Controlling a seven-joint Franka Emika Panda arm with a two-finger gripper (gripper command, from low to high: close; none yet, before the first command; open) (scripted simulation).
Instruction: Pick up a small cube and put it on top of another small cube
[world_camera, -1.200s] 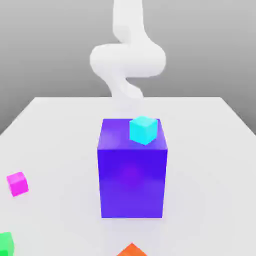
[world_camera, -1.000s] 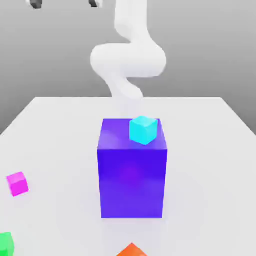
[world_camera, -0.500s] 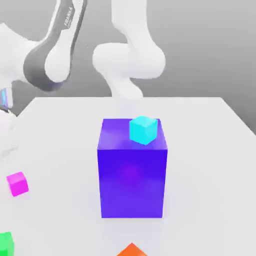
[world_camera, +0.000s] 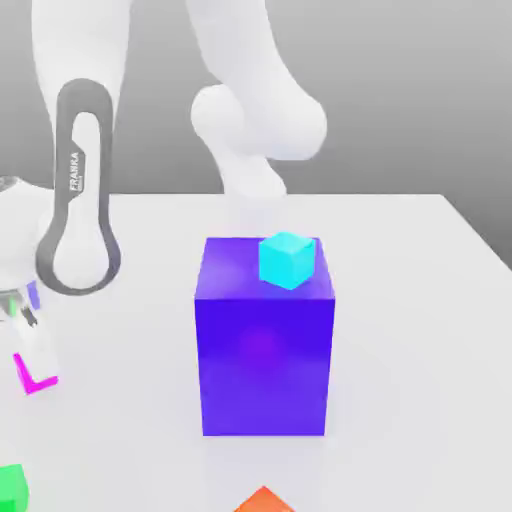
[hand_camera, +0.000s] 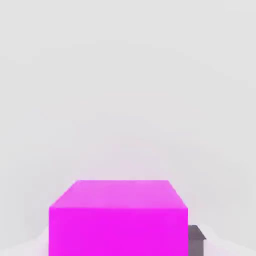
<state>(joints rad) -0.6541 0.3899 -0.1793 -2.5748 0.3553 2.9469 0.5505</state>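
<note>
The small cube (world_camera: 43, 382) is bright magenta and rests on the white table (world_camera: 400, 300) at the exterior view's left. My gripper (world_camera: 33, 362) has come down over it, and its pale fingers cover most of the cube. In the hand view the same magenta cube (hand_camera: 118, 217) looms large, with a dark fingertip (hand_camera: 196, 240) pressed against its side. The gripper is shut on it. Another small cube (world_camera: 10, 487), bright green, lies at the near left edge of the exterior view, a little in front of the magenta one.
A tall purple block (world_camera: 264, 340) stands mid-table with a cyan cube (world_camera: 288, 260) on its top. An orange cube (world_camera: 263, 500) peeks in at the front edge. The arm's white links (world_camera: 80, 200) rise over the left side.
The arm swung in from above and dropped onto the magenta cube at the left. The fingers went from open to shut around it. The other cubes have not moved.
</note>
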